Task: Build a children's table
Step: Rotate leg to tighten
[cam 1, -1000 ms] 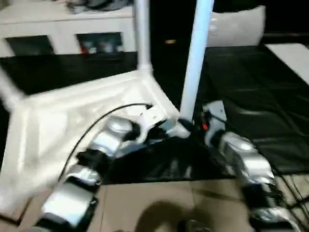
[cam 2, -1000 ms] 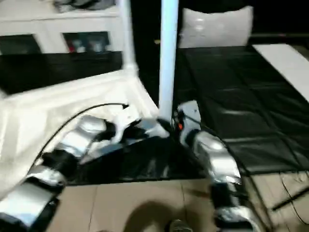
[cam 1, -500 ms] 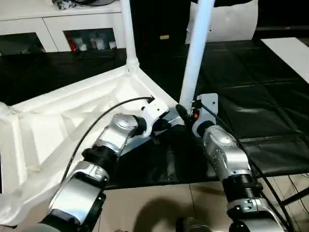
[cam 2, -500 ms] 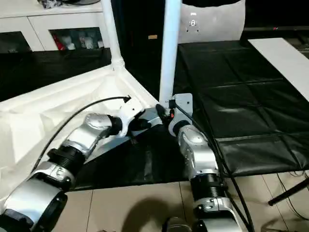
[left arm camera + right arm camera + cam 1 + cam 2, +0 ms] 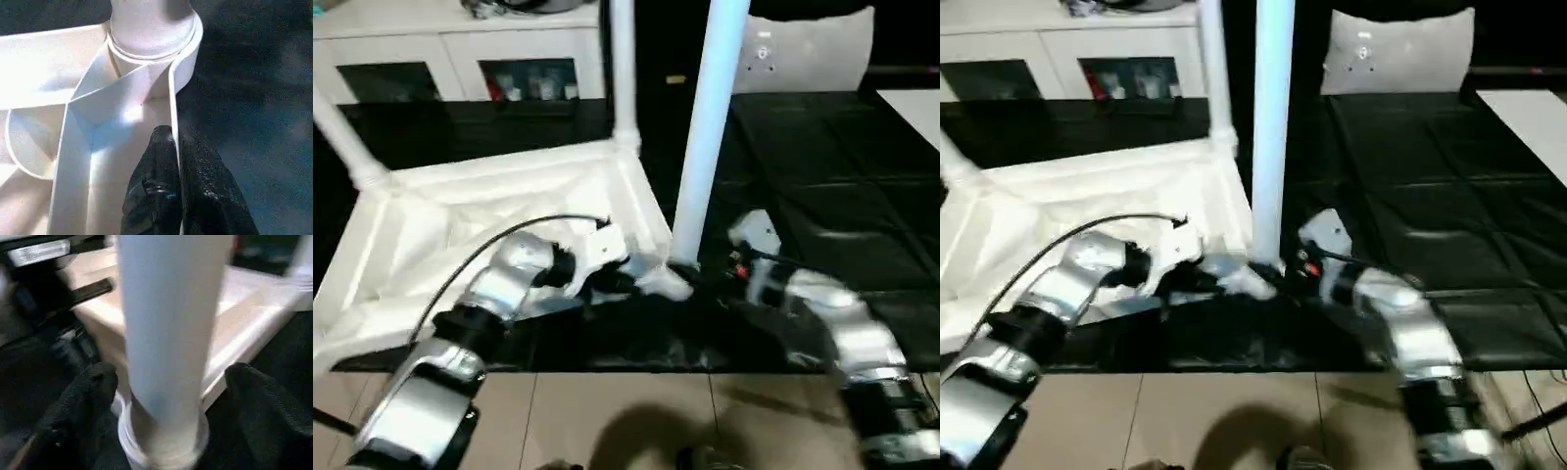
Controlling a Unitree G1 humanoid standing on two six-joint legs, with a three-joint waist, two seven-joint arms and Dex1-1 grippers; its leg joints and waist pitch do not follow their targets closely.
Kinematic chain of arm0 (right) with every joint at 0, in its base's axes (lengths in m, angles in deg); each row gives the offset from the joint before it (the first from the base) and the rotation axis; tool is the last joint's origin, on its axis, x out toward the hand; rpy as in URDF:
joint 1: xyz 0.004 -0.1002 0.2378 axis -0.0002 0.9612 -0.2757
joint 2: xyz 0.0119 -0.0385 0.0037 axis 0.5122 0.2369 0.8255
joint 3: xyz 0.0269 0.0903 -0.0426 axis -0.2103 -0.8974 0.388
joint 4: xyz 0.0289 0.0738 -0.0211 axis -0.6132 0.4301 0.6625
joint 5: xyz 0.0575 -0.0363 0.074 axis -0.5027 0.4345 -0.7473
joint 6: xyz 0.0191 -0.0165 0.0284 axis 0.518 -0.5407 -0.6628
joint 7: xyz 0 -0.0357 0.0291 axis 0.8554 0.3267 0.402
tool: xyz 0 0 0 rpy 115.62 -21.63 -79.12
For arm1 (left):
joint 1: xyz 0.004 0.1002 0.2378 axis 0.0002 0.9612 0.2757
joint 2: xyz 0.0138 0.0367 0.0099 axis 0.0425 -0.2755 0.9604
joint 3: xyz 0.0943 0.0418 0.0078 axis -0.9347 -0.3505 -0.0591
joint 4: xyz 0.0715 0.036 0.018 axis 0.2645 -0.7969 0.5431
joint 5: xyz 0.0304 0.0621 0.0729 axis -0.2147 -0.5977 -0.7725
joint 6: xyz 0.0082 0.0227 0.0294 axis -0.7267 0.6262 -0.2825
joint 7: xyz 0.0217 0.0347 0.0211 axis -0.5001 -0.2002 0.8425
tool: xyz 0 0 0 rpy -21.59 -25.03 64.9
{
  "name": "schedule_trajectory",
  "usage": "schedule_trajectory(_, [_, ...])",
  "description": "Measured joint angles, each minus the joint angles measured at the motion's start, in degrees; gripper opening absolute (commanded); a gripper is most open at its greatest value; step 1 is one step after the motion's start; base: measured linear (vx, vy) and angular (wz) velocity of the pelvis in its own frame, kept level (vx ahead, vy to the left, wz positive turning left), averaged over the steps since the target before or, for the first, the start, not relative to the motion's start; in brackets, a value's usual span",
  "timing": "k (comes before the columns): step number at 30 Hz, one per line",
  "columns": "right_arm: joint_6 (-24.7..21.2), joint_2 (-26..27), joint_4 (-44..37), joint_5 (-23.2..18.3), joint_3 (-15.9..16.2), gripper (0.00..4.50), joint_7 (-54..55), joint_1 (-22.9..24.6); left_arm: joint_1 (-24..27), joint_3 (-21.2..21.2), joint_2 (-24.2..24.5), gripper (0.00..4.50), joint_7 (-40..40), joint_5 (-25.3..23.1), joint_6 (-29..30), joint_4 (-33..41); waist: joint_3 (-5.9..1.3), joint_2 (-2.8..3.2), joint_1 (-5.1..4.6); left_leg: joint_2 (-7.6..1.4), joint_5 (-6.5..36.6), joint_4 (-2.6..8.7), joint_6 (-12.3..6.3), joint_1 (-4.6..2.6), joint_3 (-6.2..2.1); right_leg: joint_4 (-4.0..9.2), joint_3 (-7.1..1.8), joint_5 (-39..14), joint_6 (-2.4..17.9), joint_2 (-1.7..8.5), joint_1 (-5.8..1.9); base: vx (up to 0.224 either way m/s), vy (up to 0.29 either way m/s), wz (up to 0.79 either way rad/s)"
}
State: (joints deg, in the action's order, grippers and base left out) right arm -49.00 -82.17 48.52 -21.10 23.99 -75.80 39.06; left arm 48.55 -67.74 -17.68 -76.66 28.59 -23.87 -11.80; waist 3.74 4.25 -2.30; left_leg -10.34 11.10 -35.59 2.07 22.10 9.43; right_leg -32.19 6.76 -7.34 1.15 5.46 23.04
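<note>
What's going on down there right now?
Left hand pinching the tabletop rim. Right hand open around the near leg, not touching. Nothing in the way.

We saw the white tabletop (image 5: 499, 211) lying underside up on the black-covered table, ribbed inside, three white legs (image 5: 705, 137) standing upright in its corner sockets

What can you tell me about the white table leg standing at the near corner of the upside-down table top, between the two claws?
The long round white plastic leg stands upright, slightly tilted, its flared collar seated in the round corner socket of the white ribbed plastic table top, which lies underside up on black matting. It looks smooth and plain. The right claw brackets its base with both black fingers spread clear of it. The left claw is shut on the top's thin rim wall just beside the socket.
</note>
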Motion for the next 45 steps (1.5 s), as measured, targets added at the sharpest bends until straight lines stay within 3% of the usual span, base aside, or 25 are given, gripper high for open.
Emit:
schedule_trajectory(4, [-0.03, -2.43, 0.03, -1.00, 2.89, 4.39, -7.51, -0.01, 0.01, -0.77, 0.70, 0.00, -3.99, 0.21, -1.38, 0.32, 0.00, 0.01, 1.31, -0.04, 0.00, 0.00, 0.00, -0.06, 0.16, 0.00, -0.05, 0.00, 0.00, 0.00, 0.02, 0.000, 0.000, 0.00])
schedule_trajectory(9, [0.80, -4.09, 0.49, -1.27, 4.96, 4.39, -13.97, -0.26, 0.01, -1.99, 1.24, 0.00, -7.45, 0.81, -2.14, 1.19, -0.01, 0.01, 2.63, -0.08, 0.00, 0.01, 0.00, -0.05, 0.27, 0.00, -0.11, 0.11, 0.18, 0.00, 0.04, 0.000, 0.000, 0.00])
schedule_trajectory(19, [-0.13, -5.44, 4.98, -2.69, 6.20, 3.53, -21.35, -3.84, 0.19, -3.31, 2.00, 0.00, -11.40, 1.26, -2.64, 2.41, -0.01, 0.02, 4.39, -0.10, -0.01, 0.01, 0.01, -0.07, 0.34, -0.05, -0.18, 0.12, 0.20, 0.00, 0.04, 0.000, 0.000, 0.00])
schedule_trajectory(30, [-1.54, -5.54, 5.98, -3.77, 6.27, 2.48, -24.62, -4.56, 0.79, -3.53, 2.54, 0.00, -12.50, 1.61, -2.64, 3.43, -0.02, 0.03, 4.56, -0.11, -0.01, 0.01, 0.01, -0.07, 0.41, -0.08, -0.26, 0.11, 0.18, -0.01, 0.05, 0.000, 0.000, 0.00])
schedule_trajectory(39, [-3.01, -5.44, 4.93, -4.44, 6.12, 2.06, -24.48, -3.97, 1.25, -3.38, 2.17, 0.00, -13.32, 2.46, -1.40, 4.09, -0.07, 0.11, 4.60, -0.11, 0.00, 0.01, 0.01, -0.08, 0.42, -0.08, -0.29, 0.12, 0.19, -0.01, 0.04, 0.000, 0.000, 0.00])
schedule_trajectory(42, [-3.64, -4.06, 2.81, -4.48, 4.75, 2.04, -21.12, -1.86, 1.26, -3.15, 1.60, 0.00, -11.75, 2.37, -0.56, 3.86, -0.07, 0.12, 4.59, -0.11, -0.01, 0.01, 0.01, -0.09, 0.42, -0.08, -0.30, 0.11, 0.18, -0.01, 0.03, 0.000, 0.000, 0.00])
schedule_trajectory(45, [-4.85, -0.65, 1.59, -2.87, 2.33, 2.02, -11.17, -0.45, 0.44, -1.36, 0.09, 0.00, -5.97, 1.33, 1.42, 1.46, -0.09, 0.14, 3.85, -0.10, -0.04, 0.00, 0.07, -0.20, 0.46, -0.09, -0.35, -0.01, -0.03, -0.03, 0.03, 0.000, 0.000, 0.00])
